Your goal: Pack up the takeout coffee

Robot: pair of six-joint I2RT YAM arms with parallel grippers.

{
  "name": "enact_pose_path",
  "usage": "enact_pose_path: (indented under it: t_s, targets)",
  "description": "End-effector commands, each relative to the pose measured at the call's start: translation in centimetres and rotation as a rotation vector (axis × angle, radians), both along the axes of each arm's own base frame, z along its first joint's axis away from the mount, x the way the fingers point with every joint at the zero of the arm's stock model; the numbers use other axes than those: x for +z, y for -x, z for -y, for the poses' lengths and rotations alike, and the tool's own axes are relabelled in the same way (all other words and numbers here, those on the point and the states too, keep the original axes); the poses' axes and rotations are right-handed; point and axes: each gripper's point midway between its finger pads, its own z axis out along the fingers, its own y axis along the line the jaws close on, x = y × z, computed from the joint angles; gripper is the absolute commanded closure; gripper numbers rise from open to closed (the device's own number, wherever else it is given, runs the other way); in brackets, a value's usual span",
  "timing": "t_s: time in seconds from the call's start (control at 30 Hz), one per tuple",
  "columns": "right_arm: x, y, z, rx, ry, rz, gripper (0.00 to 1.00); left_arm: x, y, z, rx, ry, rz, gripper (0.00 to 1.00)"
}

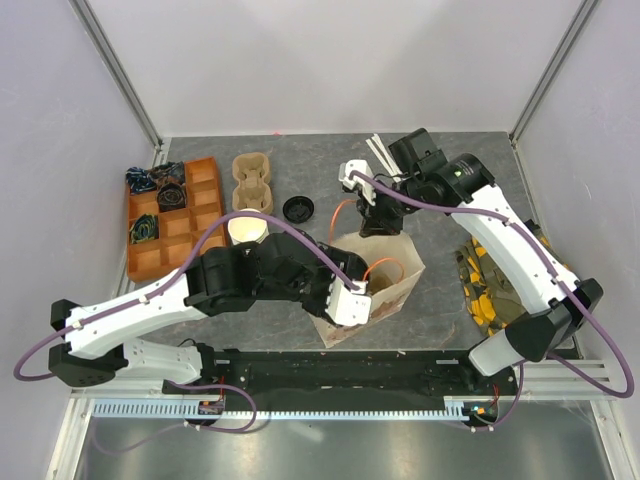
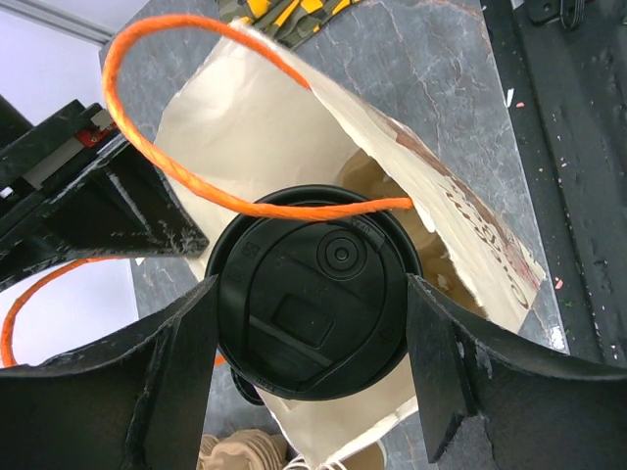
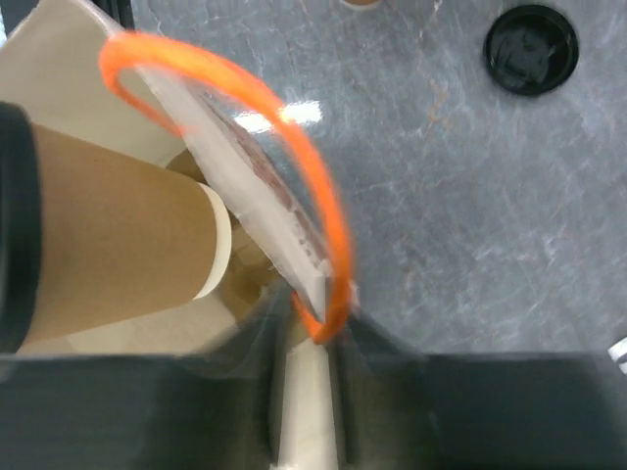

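Note:
The takeout coffee, a tan paper cup [image 3: 108, 245] with a black lid [image 2: 313, 289], is held between the fingers of my left gripper [image 2: 312, 284]. The gripper is shut on it at the mouth of a cream paper bag [image 2: 255, 127] with orange string handles [image 2: 167, 162]. The cup's base points into the bag's opening. In the top view the left gripper [image 1: 352, 300] sits over the bag [image 1: 400, 268] and hides the cup. My right gripper [image 3: 312, 328] is shut on the bag's far rim beside one handle [image 3: 328, 225], and in the top view it [image 1: 380, 225] stands behind the bag.
A loose black lid [image 1: 298, 209] lies behind the bag and also shows in the right wrist view [image 3: 530, 49]. A stack of lidless cups [image 1: 247, 230], pulp cup carriers [image 1: 252, 180] and an orange divided tray [image 1: 170, 215] are at the left. Yellow-and-dark packets [image 1: 480, 285] lie at the right.

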Motion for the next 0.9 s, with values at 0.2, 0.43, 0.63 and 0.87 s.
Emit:
enact_pose_path:
  t_s: [0.2, 0.43, 0.63, 0.87]
  targets:
    - [5.2, -1.4, 0.2, -0.328, -0.162, 0.060, 1.00, 1.5, -2.7, -0.6, 0.125, 0.086, -0.019, 0.76]
    - [6.8, 0.3, 0.9, -0.447, -0.260, 0.076, 1.00, 1.6, -3.5, -0.4, 0.154, 0.130, -0.006, 0.77]
    - [6.2, 2.3, 0.5, -0.475, -0.297, 0.043, 1.00, 1.0, -4.6, 0.1, 0.195, 0.174, 0.031, 0.77]
    - [5.6, 4.1, -0.1, -0.491, -0.351, -0.049, 1.00, -1.1, -3.9, 0.2, 0.151, 0.225, 0.042, 0.77]
